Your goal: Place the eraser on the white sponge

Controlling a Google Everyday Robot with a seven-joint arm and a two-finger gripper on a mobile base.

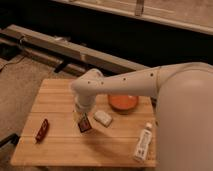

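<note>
The eraser, a small dark block with reddish edges, hangs tilted under my gripper, just above the wooden table. The gripper comes down from the white arm and is shut on the eraser's top. The white sponge, a small pale pad, lies flat on the table just right of the eraser, a short gap apart. The arm's wrist hides the gripper's upper part.
An orange bowl stands behind the sponge. A white bottle lies near the table's front right corner. A slim dark red object lies at the left. My large white arm covers the right side.
</note>
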